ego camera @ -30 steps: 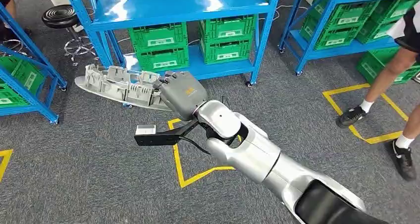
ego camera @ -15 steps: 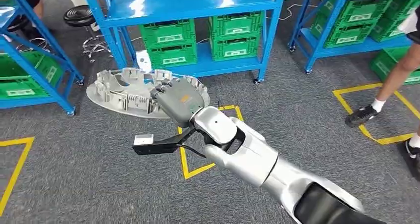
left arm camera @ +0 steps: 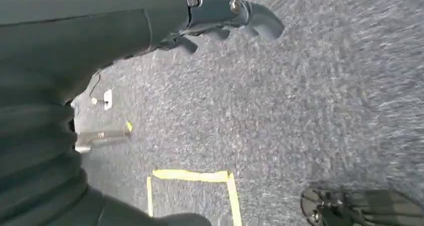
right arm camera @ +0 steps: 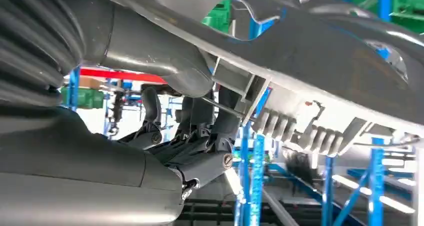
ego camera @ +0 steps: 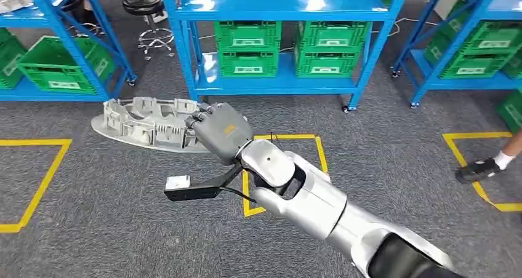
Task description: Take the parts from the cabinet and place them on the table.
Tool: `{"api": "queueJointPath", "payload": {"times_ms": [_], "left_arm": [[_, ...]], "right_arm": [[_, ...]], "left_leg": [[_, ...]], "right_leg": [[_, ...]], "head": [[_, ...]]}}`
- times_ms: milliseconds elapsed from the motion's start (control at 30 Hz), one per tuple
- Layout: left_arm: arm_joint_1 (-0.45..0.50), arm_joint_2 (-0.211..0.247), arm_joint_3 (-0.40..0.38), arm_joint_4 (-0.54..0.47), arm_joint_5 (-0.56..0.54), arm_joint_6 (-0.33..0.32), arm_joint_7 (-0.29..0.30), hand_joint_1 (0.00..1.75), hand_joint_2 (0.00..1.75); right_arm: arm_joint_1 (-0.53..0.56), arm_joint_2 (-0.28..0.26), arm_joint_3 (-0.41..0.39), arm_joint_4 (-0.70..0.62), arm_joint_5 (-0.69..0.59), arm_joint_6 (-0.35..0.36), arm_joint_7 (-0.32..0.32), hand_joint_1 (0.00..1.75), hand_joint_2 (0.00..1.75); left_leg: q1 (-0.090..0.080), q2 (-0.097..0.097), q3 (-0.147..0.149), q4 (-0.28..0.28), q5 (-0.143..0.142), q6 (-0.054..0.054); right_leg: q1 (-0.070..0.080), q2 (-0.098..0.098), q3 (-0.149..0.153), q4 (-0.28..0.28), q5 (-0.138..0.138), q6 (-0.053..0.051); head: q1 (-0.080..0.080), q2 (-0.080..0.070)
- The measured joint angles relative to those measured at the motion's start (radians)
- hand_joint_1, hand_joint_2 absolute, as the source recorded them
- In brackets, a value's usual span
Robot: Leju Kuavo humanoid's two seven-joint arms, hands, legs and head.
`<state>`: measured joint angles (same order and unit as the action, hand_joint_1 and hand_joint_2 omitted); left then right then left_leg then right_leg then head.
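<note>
We saw the right hand (ego camera: 220, 130) holding the big grey part (ego camera: 148, 123) by its near end. Its fingers (right arm camera: 200, 117) were curled tight around a rib of the part (right arm camera: 320, 61), with the thumb on the other side. The part was long and flat, with many little walls on top. It hung in the air over the grey carpet (ego camera: 111, 229), out in front of the blue rack (ego camera: 277, 19). It touched nothing but the hand.

The left hand (left arm camera: 220, 16) hung down over the carpet (left arm camera: 310, 111). We saw nothing in it. We could not tell if its fingers were apart or curled in.

Green crates (ego camera: 247, 47) sat on the low shelf of the blue rack. Yellow tape (ego camera: 289, 139) made squares on the carpet. A black stool (ego camera: 144, 7) stood by the rack. A person's shoe (ego camera: 477, 169) was at the right edge of the carpet.
</note>
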<state>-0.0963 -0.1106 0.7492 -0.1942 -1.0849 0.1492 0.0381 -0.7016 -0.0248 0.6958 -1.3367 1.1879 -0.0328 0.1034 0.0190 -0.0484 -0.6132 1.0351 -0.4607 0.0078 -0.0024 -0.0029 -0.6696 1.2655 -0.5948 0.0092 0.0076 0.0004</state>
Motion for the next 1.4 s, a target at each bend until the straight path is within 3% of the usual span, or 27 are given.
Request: {"api": "queueJointPath", "payload": {"times_ms": [67, 100, 167, 233, 267, 300, 333, 400, 467, 500, 567, 600, 633, 767, 833, 867, 933, 967, 1000, 1067, 1100, 1133, 1200, 1267, 1300, 1333, 1400], "left_arm": [[0.002, 0.0, 0.0, 0.0, 0.0, 0.0, -0.005, 0.0, 1.75], [0.002, 0.0, 0.0, 0.001, 0.001, 0.0, -0.007, 0.0, 1.75], [0.001, 0.002, 0.0, 0.001, 0.003, 0.0, -0.008, 0.0, 1.75], [0.009, 0.005, 0.0, 0.001, 0.003, -0.002, -0.01, 0.0, 1.75], [0.01, 0.012, 0.0, 0.002, 0.003, -0.001, -0.013, 0.0, 1.75], [0.01, 0.011, 0.0, 0.002, 0.004, 0.001, -0.013, 0.0, 1.75], [0.009, 0.011, 0.0, 0.003, 0.006, 0.003, -0.013, 0.0, 1.75], [0.006, 0.014, 0.0, 0.003, 0.016, 0.005, -0.009, 0.0, 1.75], [0.007, 0.018, 0.001, 0.003, 0.016, 0.006, -0.009, 0.0, 1.75], [0.008, 0.02, 0.001, 0.003, 0.014, 0.006, -0.007, 0.0, 1.75], [0.006, 0.024, 0.001, 0.003, 0.011, 0.008, -0.003, 0.0, 1.75], [0.003, 0.023, 0.001, 0.003, 0.01, 0.008, -0.002, 0.0, 1.75], [-0.001, 0.021, 0.001, 0.003, 0.008, 0.008, -0.002, 0.0, 1.75], [-0.002, 0.018, 0.001, 0.004, 0.002, 0.008, 0.002, 0.0, 1.75], [-0.004, 0.017, 0.001, 0.004, -0.003, 0.008, 0.003, 0.0, 1.75], [-0.008, 0.017, 0.001, 0.004, -0.005, 0.008, 0.003, 0.0, 1.75], [-0.011, 0.017, 0.001, 0.004, -0.006, 0.008, 0.005, 0.0, 1.75], [-0.01, 0.017, 0.001, 0.004, -0.006, 0.01, 0.01, 0.0, 1.75], [-0.008, 0.017, 0.001, 0.004, -0.005, 0.011, 0.012, 0.0, 1.75], [-0.008, 0.017, 0.001, 0.004, -0.003, 0.011, 0.013, 0.0, 1.75], [-0.008, 0.016, 0.001, 0.004, -0.003, 0.011, 0.012, 0.0, 1.75], [-0.009, 0.015, 0.001, 0.004, -0.003, 0.011, 0.012, 0.0, 1.75], [-0.009, 0.016, 0.002, 0.004, -0.003, 0.013, 0.012, 0.0, 1.75], [-0.005, 0.016, 0.002, 0.005, -0.003, 0.013, 0.013, 0.0, 1.75], [-0.003, 0.021, 0.002, 0.004, -0.003, 0.014, 0.013, 0.0, 1.75], [-0.004, 0.018, 0.002, 0.005, -0.003, 0.014, 0.014, 0.0, 1.75], [-0.006, 0.018, 0.002, 0.006, 0.003, 0.014, 0.014, 0.0, 1.75]], "right_arm": [[0.0, 0.0, 0.0, -0.002, 0.002, 0.001, -0.001, 1.75, 1.75], [0.0, 0.0, 0.0, -0.003, 0.003, 0.0, -0.001, 1.75, 1.75], [-0.001, 0.0, 0.0, -0.007, 0.003, 0.0, -0.002, 1.75, 1.75], [-0.002, 0.0, 0.0, -0.009, 0.002, -0.002, -0.006, 1.75, 1.75], [-0.003, 0.001, 0.0, -0.009, 0.0, -0.002, -0.008, 1.75, 1.75], [-0.003, 0.001, 0.0, -0.009, -0.002, -0.005, -0.01, 1.75, 1.75], [-0.003, 0.001, 0.0, -0.009, -0.003, -0.008, -0.011, 1.75, 1.75], [-0.001, 0.001, 0.0, -0.009, -0.003, -0.013, -0.015, 1.75, 1.75], [0.001, 0.001, 0.0, -0.009, -0.003, -0.015, -0.014, 1.75, 1.75], [0.003, 0.001, 0.0, -0.009, -0.001, -0.017, -0.013, 1.75, 1.75], [0.003, 0.001, 0.0, -0.01, 0.002, -0.019, -0.011, 1.75, 1.75], [0.003, 0.001, 0.0, -0.011, 0.002, -0.021, -0.011, 1.75, 1.75], [0.001, 0.0, 0.0, -0.013, 0.003, -0.023, -0.011, 1.75, 1.75], [0.002, 0.0, 0.0, -0.014, 0.003, -0.025, -0.01, 1.75, 1.75], [0.003, 0.0, 0.0, -0.016, 0.005, -0.025, -0.011, 1.75, 1.75], [0.003, -0.002, 0.0, -0.016, 0.006, -0.026, -0.008, 1.75, 1.75], [0.009, -0.004, 0.0, -0.016, 0.008, -0.028, -0.007, 1.75, 1.75], [0.014, -0.004, 0.0, -0.016, 0.009, -0.028, -0.007, 1.75, 1.75], [0.016, -0.004, 0.0, -0.016, 0.009, -0.028, -0.007, 1.75, 1.75], [0.016, -0.004, 0.0, -0.019, 0.01, -0.028, -0.006, 1.75, 1.75], [0.015, -0.004, 0.0, -0.021, 0.01, -0.028, -0.006, 1.75, 1.75], [0.014, -0.004, 0.0, -0.024, 0.012, -0.029, -0.007, 1.75, 1.75], [0.012, -0.004, 0.0, -0.028, 0.012, -0.032, -0.007, 1.75, 1.75], [0.011, -0.002, 0.0, -0.029, 0.012, -0.032, -0.006, 1.75, 1.75], [0.011, -0.001, 0.0, -0.03, 0.012, -0.032, -0.006, 1.75, 1.75], [0.011, 0.002, 0.0, -0.031, 0.012, -0.031, -0.007, 1.75, 1.75], [0.009, 0.002, 0.0, -0.032, 0.015, -0.031, -0.012, 1.75, 1.75]], "left_leg": [[0.0, -0.023, 0.0, 0.004, 0.002, -0.004], [-0.002, -0.031, -0.006, 0.005, 0.004, -0.011], [0.002, -0.05, -0.018, 0.005, 0.014, -0.028], [0.005, -0.07, -0.021, -0.004, 0.023, -0.044], [0.007, -0.054, -0.028, 0.0, 0.021, -0.046], [0.0, -0.002, -0.039, 0.024, 0.0, -0.051], [0.0, 0.021, -0.057, 0.065, -0.029, -0.056], [0.003, 0.04, -0.129, 0.234, -0.11, -0.065], [0.003, 0.042, -0.148, 0.292, -0.119, -0.069], [0.004, 0.045, -0.117, 0.244, -0.087, -0.069], [0.004, 0.071, -0.015, 0.071, -0.013, -0.069], [0.0, 0.116, 0.014, 0.006, -0.021, -0.068], [-0.005, 0.106, 0.017, 0.001, -0.015, -0.047], [-0.004, 0.068, 0.004, 0.004, -0.007, -0.016], [0.001, 0.055, 0.0, 0.003, -0.002, -0.006], [0.0, 0.047, -0.004, 0.003, 0.0, -0.001], [-0.002, 0.023, -0.009, 0.003, 0.003, 0.003], [-0.003, 0.011, -0.01, 0.004, 0.005, 0.003], [-0.003, -0.002, -0.011, 0.004, 0.006, 0.002], [-0.003, -0.028, -0.011, 0.006, 0.009, -0.002], [-0.002, -0.039, -0.011, 0.007, 0.011, -0.005], [-0.004, -0.046, -0.016, 0.009, 0.013, -0.012], [0.001, -0.063, -0.025, 0.005, 0.021, -0.027], [0.003, -0.081, -0.028, -0.004, 0.029, -0.043], [0.005, -0.063, -0.035, 0.004, 0.024, -0.043], [-0.004, -0.011, -0.049, 0.035, -0.001, -0.047], [-0.001, 0.031, -0.114, 0.179, -0.08, -0.056]], "right_leg": [[-0.003, 0.033, 0.086, -0.18, 0.093, -0.009], [-0.005, 0.075, 0.104, -0.218, 0.08, -0.014], [-0.001, 0.067, 0.099, -0.23, 0.085, -0.012], [0.002, 0.049, 0.099, -0.233, 0.09, -0.022], [-0.007, 0.033, 0.102, -0.244, 0.099, -0.032], [-0.007, 0.023, 0.102, -0.247, 0.102, -0.037], [-0.006, 0.015, 0.101, -0.247, 0.103, -0.041], [-0.003, -0.013, 0.097, -0.246, 0.103, -0.042], [-0.003, -0.034, 0.095, -0.245, 0.103, -0.042], [-0.003, -0.048, 0.095, -0.244, 0.103, -0.042], [-0.005, -0.068, 0.096, -0.238, 0.101, -0.037], [0.0, -0.075, 0.094, -0.235, 0.097, -0.032], [0.008, -0.082, 0.089, -0.229, 0.095, -0.026], [0.007, -0.104, 0.09, -0.233, 0.096, -0.005], [0.001, -0.025, 0.066, -0.17, 0.047, 0.006], [0.0, -0.009, 0.03, -0.091, 0.003, 0.007], [0.002, -0.002, -0.042, 0.063, -0.057, 0.006], [0.002, -0.002, -0.057, 0.091, -0.055, 0.004], [0.002, 0.0, -0.044, 0.063, -0.027, 0.0], [0.001, 0.012, 0.038, -0.099, 0.061, -0.01], [0.001, 0.045, 0.083, -0.187, 0.097, -0.017], [0.0, 0.085, 0.097, -0.22, 0.08, -0.021], [0.006, 0.061, 0.092, -0.226, 0.089, -0.019], [0.005, 0.044, 0.094, -0.234, 0.097, -0.031], [-0.003, 0.027, 0.098, -0.243, 0.105, -0.039], [-0.003, 0.019, 0.099, -0.246, 0.106, -0.047], [0.0, -0.007, 0.097, -0.246, 0.106, -0.05]], "head": [[0.0, 0.0], [-0.002, 0.0], [-0.001, 0.0], [-0.001, 0.0], [0.0, 0.0], [-0.008, 0.0], [-0.011, 0.0], [-0.01, 0.0], [-0.01, 0.0], [-0.01, 0.0], [-0.01, 0.0], [-0.011, 0.0], [-0.011, 0.0], [-0.008, 0.0], [-0.006, 0.0], [-0.005, 0.0], [-0.005, 0.0], [-0.005, 0.0], [-0.005, 0.0], [-0.005, 0.0], [-0.005, 0.0], [-0.008, 0.0], [-0.007, 0.0], [-0.006, 0.0], [-0.005, 0.0], [-0.015, 0.0], [-0.016, 0.0]]}}
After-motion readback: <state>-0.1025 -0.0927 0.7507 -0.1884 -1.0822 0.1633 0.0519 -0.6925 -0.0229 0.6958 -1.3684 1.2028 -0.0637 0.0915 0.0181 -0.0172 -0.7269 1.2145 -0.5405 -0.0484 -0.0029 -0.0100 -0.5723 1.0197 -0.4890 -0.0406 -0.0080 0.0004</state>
